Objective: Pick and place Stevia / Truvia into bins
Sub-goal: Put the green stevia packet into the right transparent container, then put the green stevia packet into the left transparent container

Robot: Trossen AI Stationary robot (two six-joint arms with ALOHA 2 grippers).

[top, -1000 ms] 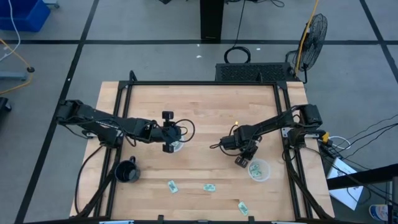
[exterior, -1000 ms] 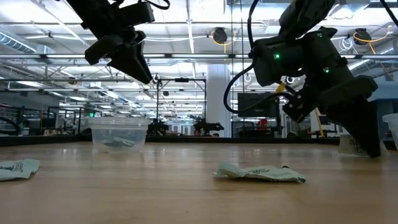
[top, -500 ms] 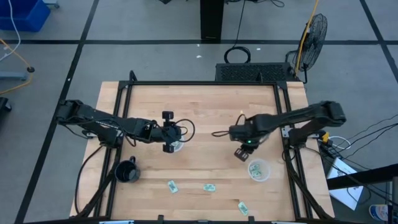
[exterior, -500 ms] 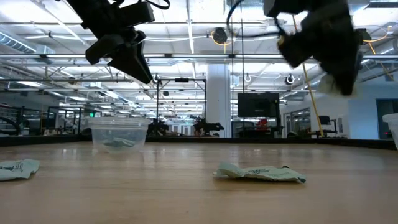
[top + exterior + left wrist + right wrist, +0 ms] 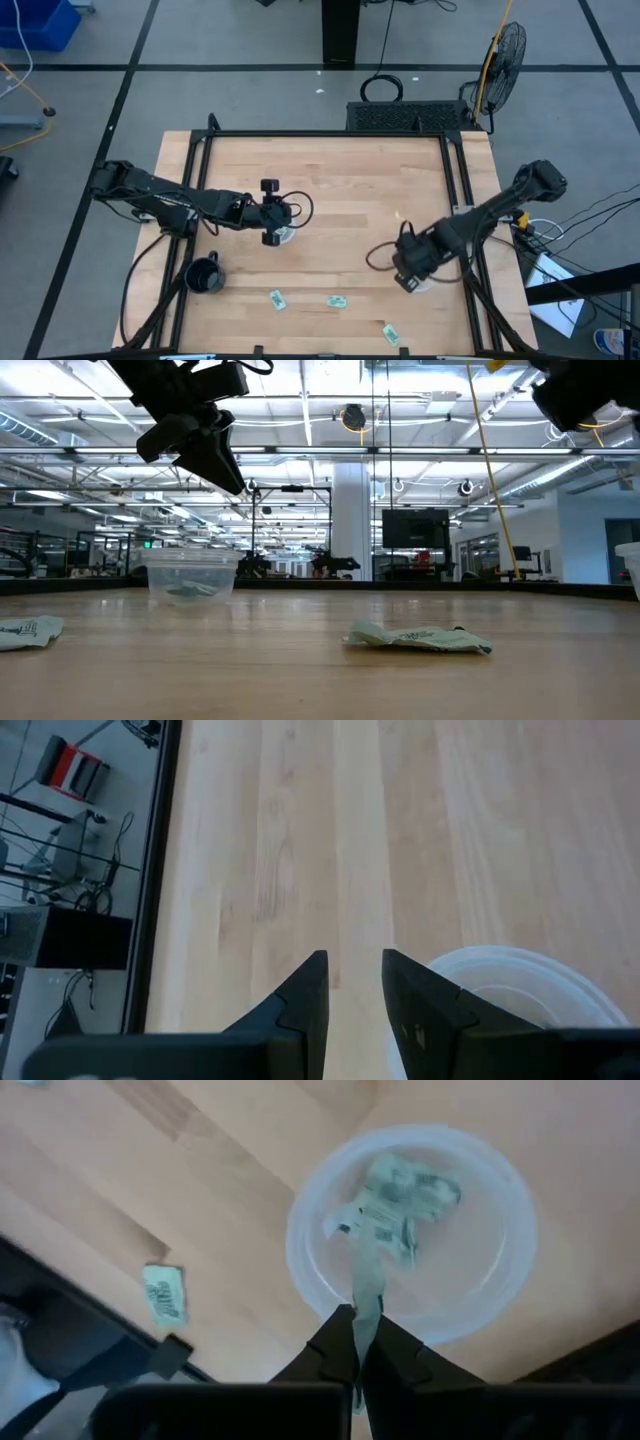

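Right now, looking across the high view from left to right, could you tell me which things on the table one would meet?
Black mug → left gripper → three loose sachets → right gripper, shut on a sachet above its cup.

Tabletop (image 5: 340, 180) reads pale blond wood, striped in planks, framed in black. Both arms dark — my right gripper (image 5: 362, 1342) black, pinching a green-and-white sachet (image 5: 366, 1295). Cup beneath it (image 5: 500, 1200) clear, whitish, with green-and-white sachets inside (image 5: 405, 1195). Left cup (image 5: 190, 573) the same milky clear. Mug (image 5: 203, 276) black — near left.
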